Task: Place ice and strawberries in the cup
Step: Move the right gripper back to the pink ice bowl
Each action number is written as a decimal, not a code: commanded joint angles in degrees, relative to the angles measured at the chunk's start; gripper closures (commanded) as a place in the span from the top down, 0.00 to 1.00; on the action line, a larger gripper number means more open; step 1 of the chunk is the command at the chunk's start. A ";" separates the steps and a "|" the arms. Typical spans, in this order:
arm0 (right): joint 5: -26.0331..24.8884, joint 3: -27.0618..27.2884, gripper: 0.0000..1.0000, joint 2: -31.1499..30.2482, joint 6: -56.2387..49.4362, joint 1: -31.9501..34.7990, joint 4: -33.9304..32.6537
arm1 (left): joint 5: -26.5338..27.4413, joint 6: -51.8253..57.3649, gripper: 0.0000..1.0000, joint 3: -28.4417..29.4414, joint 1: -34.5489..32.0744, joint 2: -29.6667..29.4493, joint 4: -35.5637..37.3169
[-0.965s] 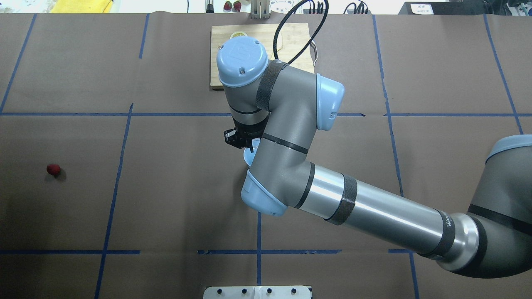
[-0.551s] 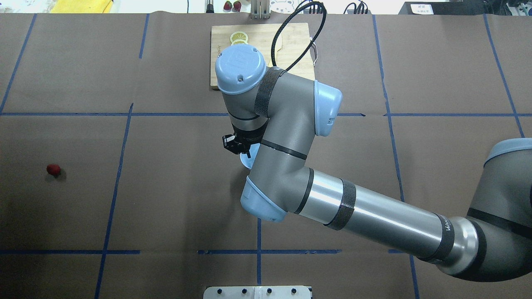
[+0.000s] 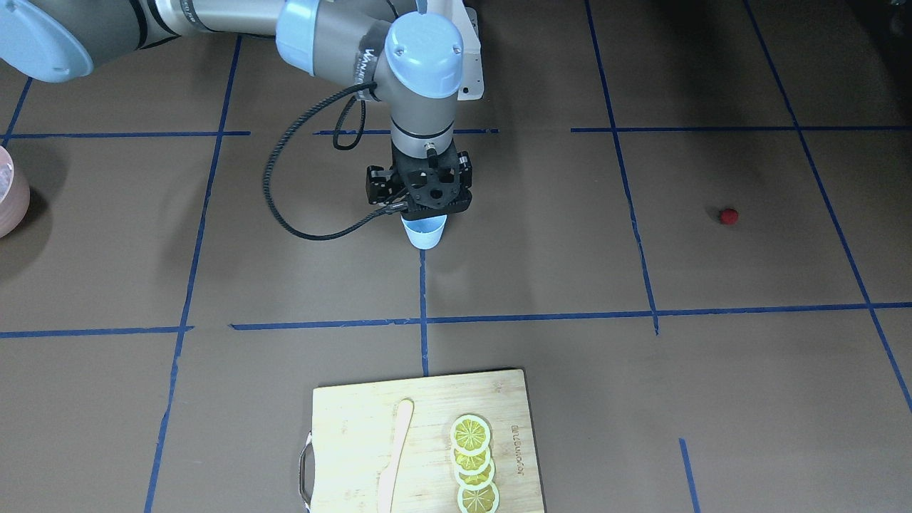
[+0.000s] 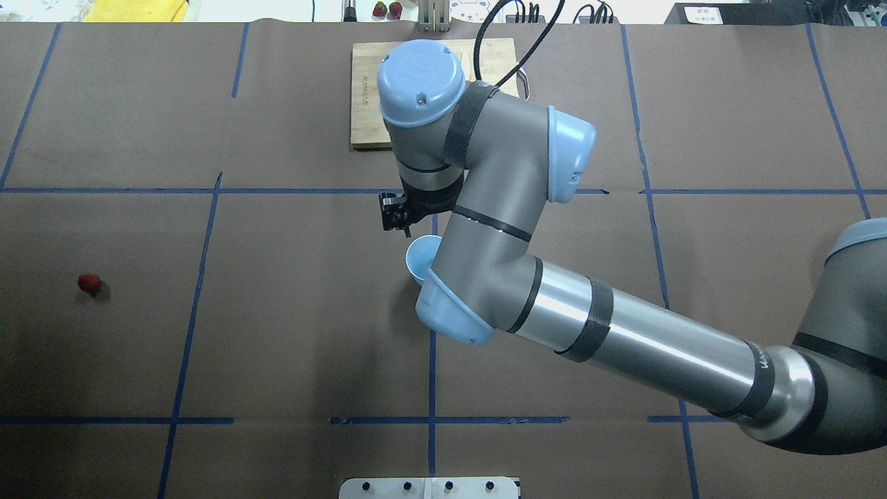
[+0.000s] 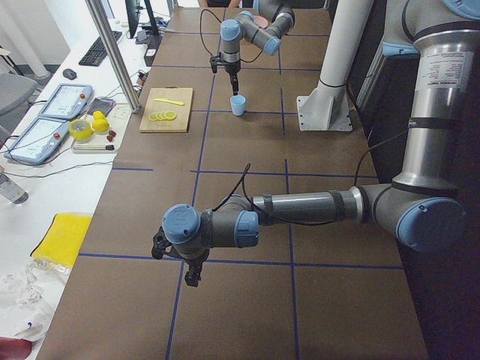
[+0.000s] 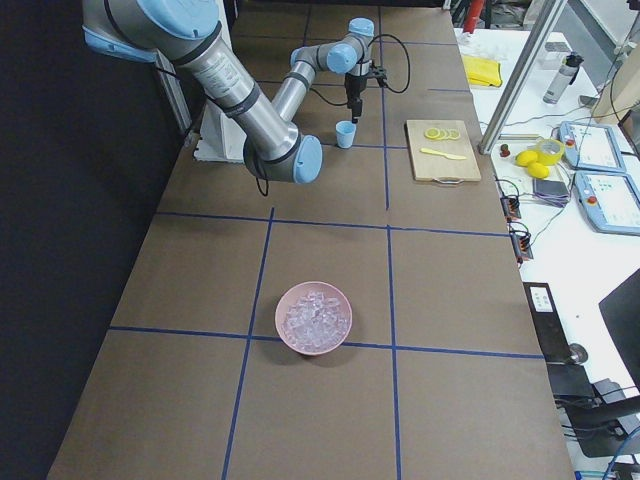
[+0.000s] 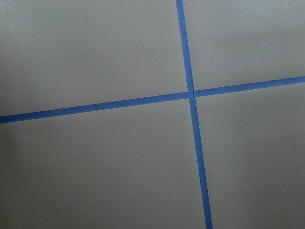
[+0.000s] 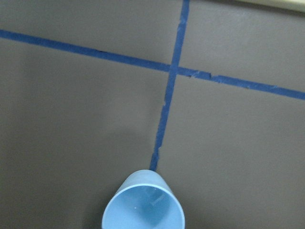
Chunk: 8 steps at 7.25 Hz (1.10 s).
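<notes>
Right gripper (image 3: 422, 208): black body hangs just above the cup (image 3: 425, 233), fingers pointing down. The body hides the tips in the front view, they are too small to read overhead, and the wrist camera shows none, so I cannot tell whether the jaws are parted or closed. Change over the last second: overhead, the gripper was directly over the cup and covered most of its rim. It has since slid toward the cutting board (image 3: 356, 427) side, and about half the cup's mouth is now exposed. The cup itself has not moved. It stands upright on the brown table cover, beside a blue tape line near mid-table. The right wrist view looks straight into it: pale blue inside, with a faint glassy patch at the bottom that may be a cube, not certain. Reading: this looks like a retreat after a drop into the cup, so the ice step is probably at least begun. The main supply of ice (image 6: 315, 312) sits in the pinkish bowl (image 6: 281, 320), well apart toward the robot's right end. The strawberry (image 3: 727, 216) lies alone on the table far out on the robot's left and is not yet in the cup. The left gripper (image 5: 187, 271) hovers over bare tape lines at that end; its state cannot be told. Lemon slices (image 3: 474, 463) lie untouched on the board.
</notes>
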 commanded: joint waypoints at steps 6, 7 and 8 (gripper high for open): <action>11.68 33.39 0.99 -35.83 -28.82 24.43 -5.57 | 0.00 -5.77 1.00 -6.19 0.00 0.06 0.14; 11.89 33.84 0.99 -40.50 -37.42 28.74 -5.39 | 0.00 -5.77 1.00 -6.28 0.00 0.06 0.14; 12.15 34.72 0.99 -44.47 -43.17 31.92 -5.31 | 0.00 -5.77 1.00 -6.63 0.00 0.14 0.14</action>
